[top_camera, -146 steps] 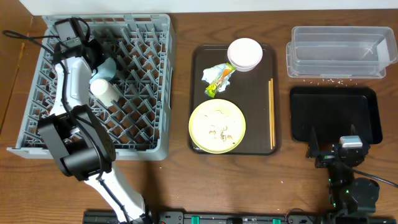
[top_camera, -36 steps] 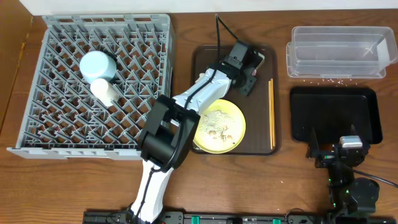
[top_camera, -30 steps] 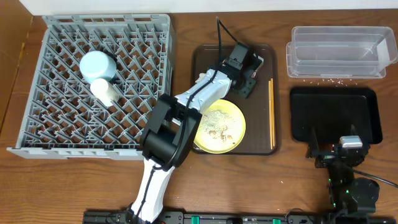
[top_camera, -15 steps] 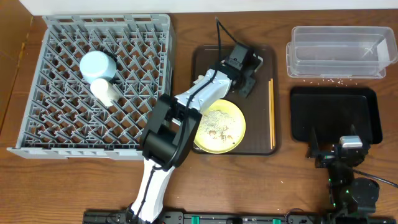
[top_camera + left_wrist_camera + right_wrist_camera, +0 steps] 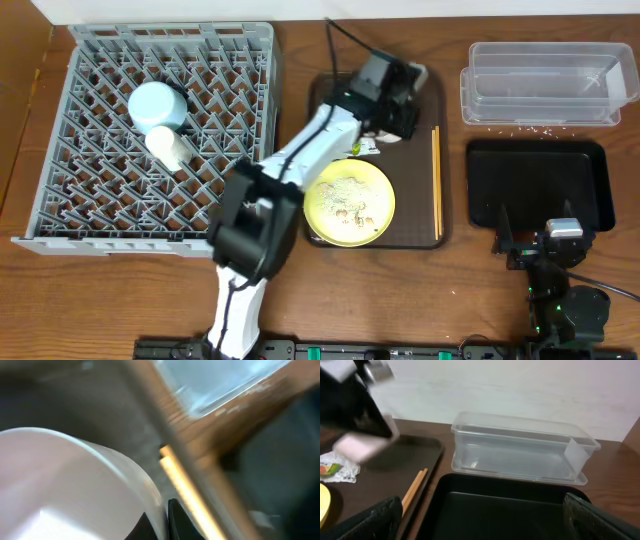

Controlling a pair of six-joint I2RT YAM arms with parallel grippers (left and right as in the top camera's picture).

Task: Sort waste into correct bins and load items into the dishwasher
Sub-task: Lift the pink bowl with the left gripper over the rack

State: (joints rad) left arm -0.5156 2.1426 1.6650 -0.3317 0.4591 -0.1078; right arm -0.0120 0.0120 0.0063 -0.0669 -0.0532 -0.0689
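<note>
Upper centre of the overhead view, the left pincer grips the pale pink bowl at the dark brown serving tray; the right pincer gapes wide. Light blue bowl and small white cup already sit in the grey lattice plastic rack. Pale yellow plate, thin wooden chopsticks and crumpled printed wrapper are not yet sorted.

- Two bowls: light blue bowl, pale pink bowl
- One white cup
- One yellow plate
- Two chopsticks
- One wrapper
- One clear tub
- One black tray
- One dish rack
</note>
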